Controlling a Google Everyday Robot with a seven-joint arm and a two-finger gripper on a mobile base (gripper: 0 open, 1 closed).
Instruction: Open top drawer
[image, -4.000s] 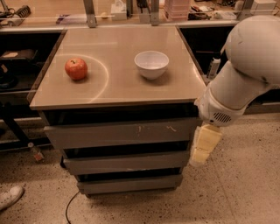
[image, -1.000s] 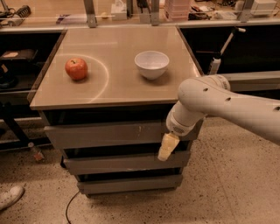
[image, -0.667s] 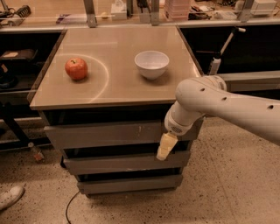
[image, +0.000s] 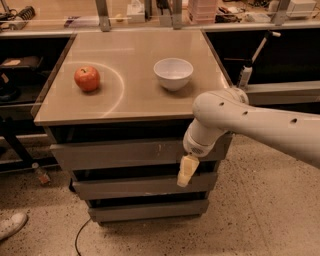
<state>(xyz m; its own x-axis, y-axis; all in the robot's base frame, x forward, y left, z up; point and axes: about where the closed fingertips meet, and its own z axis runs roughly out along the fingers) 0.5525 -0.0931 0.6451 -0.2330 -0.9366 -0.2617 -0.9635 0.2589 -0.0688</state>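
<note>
Our gripper (image: 184, 171) has slid left to the closed top drawer's (image: 115, 153) 4 o'clock; its state we cannot tell.

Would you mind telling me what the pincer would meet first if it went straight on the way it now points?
The cream pincer hangs before the wide grey top drawer, pointing down. Probably the narrower grey middle drawer front first, or the speckled floor if it hangs clear.

A round red apple (image: 87, 78) sits on the left of the smooth tan tabletop (image: 135, 102), well apart from an upright white ceramic bowl (image: 173, 73). A white shoe (image: 11, 225) rests on the speckled floor (image: 250, 220).
</note>
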